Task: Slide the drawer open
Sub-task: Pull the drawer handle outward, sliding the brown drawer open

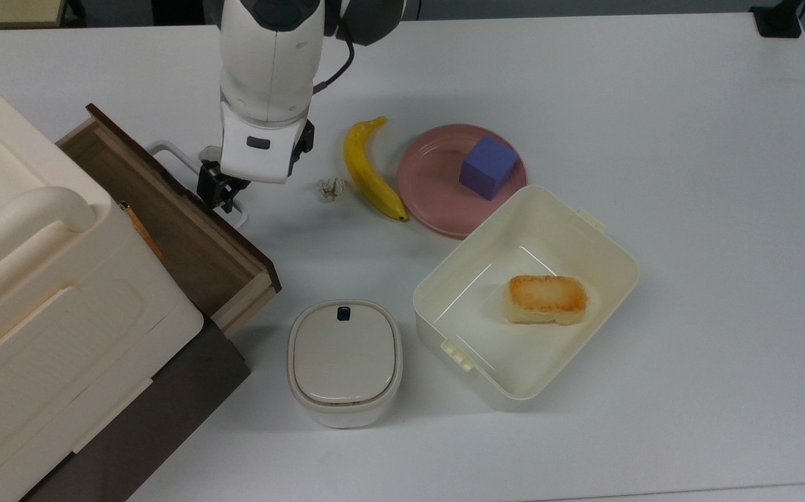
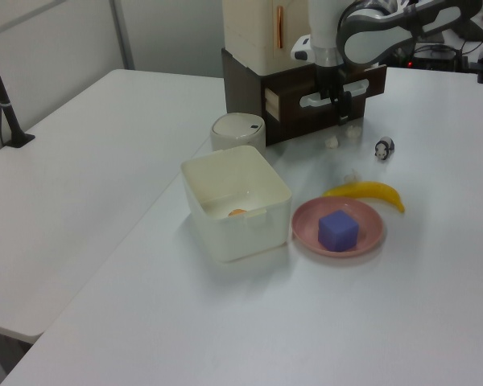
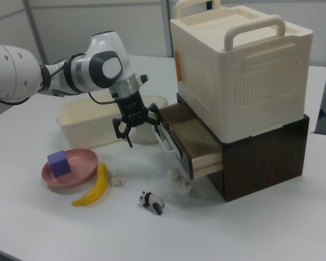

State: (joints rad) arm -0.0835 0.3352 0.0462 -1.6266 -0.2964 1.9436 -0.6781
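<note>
The drawer [image 1: 190,233] stands partly pulled out from under the cream cabinet [image 1: 33,293], its light wood inside showing behind the dark brown front panel [image 2: 306,108]. A white loop handle [image 1: 164,149] sticks out from that panel. My gripper [image 1: 223,197] hangs straight down at the handle's near end, wide open. In the right view the gripper [image 3: 137,132] sits just off the drawer [image 3: 193,138] front, at the handle [image 3: 166,142]. In the left view the gripper [image 2: 338,106] hangs in front of the panel.
A crumpled paper ball [image 1: 331,188], a banana [image 1: 369,174] and a pink plate [image 1: 430,188] with a purple cube [image 1: 488,167] lie to the top view's right of the gripper. A lidded pot [image 1: 344,359] and a cream box [image 1: 584,230] holding bread [image 1: 546,298] stand nearer. A toy panda [image 3: 151,202] lies by the drawer.
</note>
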